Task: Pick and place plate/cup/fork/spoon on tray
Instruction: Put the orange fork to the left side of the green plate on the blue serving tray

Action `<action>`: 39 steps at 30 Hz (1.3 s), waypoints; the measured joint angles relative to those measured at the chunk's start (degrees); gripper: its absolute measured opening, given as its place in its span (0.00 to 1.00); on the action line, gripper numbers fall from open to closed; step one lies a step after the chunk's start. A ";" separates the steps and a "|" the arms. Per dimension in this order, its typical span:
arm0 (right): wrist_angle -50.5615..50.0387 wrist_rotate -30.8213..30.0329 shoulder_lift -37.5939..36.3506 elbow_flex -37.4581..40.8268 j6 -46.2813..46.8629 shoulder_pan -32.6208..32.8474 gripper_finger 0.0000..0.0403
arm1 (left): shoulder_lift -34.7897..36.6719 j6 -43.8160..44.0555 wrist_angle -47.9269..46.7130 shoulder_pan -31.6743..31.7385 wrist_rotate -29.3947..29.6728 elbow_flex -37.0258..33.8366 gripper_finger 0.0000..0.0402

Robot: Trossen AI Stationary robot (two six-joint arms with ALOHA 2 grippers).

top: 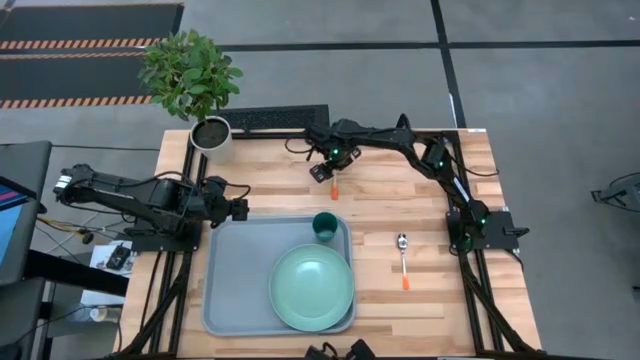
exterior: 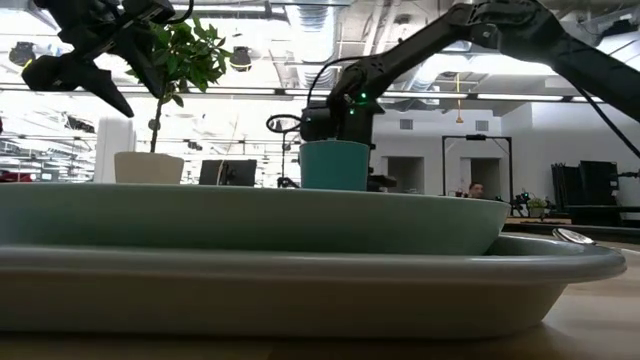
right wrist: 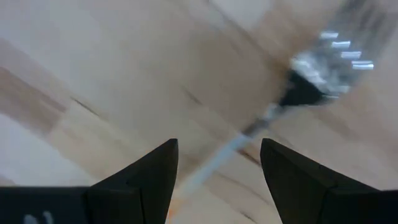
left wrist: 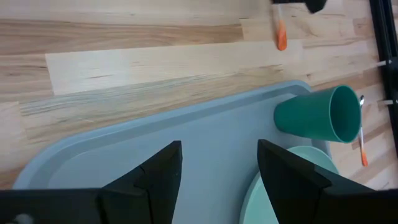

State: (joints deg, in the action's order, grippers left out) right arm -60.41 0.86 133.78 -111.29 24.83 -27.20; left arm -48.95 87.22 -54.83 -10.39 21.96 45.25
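Fork, silver tines, slim handle, lies between right gripper's spread fingers.

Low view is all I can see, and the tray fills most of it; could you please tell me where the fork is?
Observer: The small silver metal fork with the orange handle tip lies on the wooden table, outside the pale grey-blue rectangular plastic tray, on the side towards the potted plant.
Operator: Thank you. Is the right gripper holding it?
Observer: No. The right gripper hovers over the fork with its fingers open.
Operator: And where is the spoon, please?
Observer: The small silver metal spoon with the orange handle tip lies on the table beside the tray, on the right arm's side.
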 joint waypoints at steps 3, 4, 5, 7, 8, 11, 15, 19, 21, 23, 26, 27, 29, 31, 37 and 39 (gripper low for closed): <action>2.01 -0.33 -0.07 1.28 0.74 -0.24 0.63 | 0.00 0.02 0.02 0.00 0.02 0.00 0.49; 2.24 -0.44 -0.09 1.86 1.25 -0.42 0.63 | 0.00 0.02 0.01 0.00 0.02 0.00 0.49; 2.32 -0.55 -0.06 2.38 1.95 -0.67 0.63 | 0.00 0.02 0.02 0.00 0.02 0.00 0.49; 2.33 -0.76 -0.01 2.94 2.59 -1.11 0.60 | 0.00 -0.09 0.00 0.00 0.07 0.00 0.49; 2.35 -0.51 -0.04 3.07 2.65 -1.20 0.58 | 0.00 -0.39 0.02 0.00 0.12 0.00 0.49; 2.27 0.07 -0.07 3.22 2.94 -1.38 0.48 | 0.00 -1.05 -0.02 0.00 0.58 0.00 0.49; 0.66 -0.03 -0.07 3.22 3.18 -1.14 0.27 | 0.00 -1.22 -0.17 0.11 1.59 0.00 0.49; 0.51 0.15 -0.17 3.22 2.16 -0.88 0.06 | 0.00 -2.85 -0.20 0.86 1.86 0.00 0.49; 0.32 0.87 -0.68 3.34 1.91 -0.88 0.03 | 0.00 -3.69 -0.17 1.46 1.86 0.00 0.49; -0.06 1.65 -1.27 3.46 1.87 -0.79 0.05 | 0.00 -4.29 -0.17 2.07 1.75 0.00 0.49; -0.92 2.29 -3.93 3.48 0.93 -0.72 0.04 | 0.00 -4.98 0.04 2.91 1.26 -0.01 0.49; -0.89 2.34 -5.33 3.47 0.28 -0.76 0.03 | 0.00 -5.00 0.39 3.18 1.24 -0.02 0.49; -1.03 2.70 -8.52 3.43 -1.61 -0.91 0.02 | 0.00 -5.50 1.57 3.77 1.24 -0.02 0.49; -1.15 4.21 -12.20 3.44 -3.56 -1.21 0.02 | -0.02 -8.06 4.88 4.66 1.22 -0.04 0.49; -1.36 13.95 -26.43 3.35 -9.88 -1.99 0.01 | -0.02 -23.57 22.29 9.94 0.20 -0.04 0.49; -1.69 17.13 -30.62 3.35 -11.47 -1.75 0.01 | -0.02 -28.93 28.41 13.22 -1.60 -0.04 0.49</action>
State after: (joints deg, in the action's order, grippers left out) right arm -62.10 17.98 103.16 -107.94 13.36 -28.95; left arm -48.97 58.29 -26.42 2.82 20.36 45.21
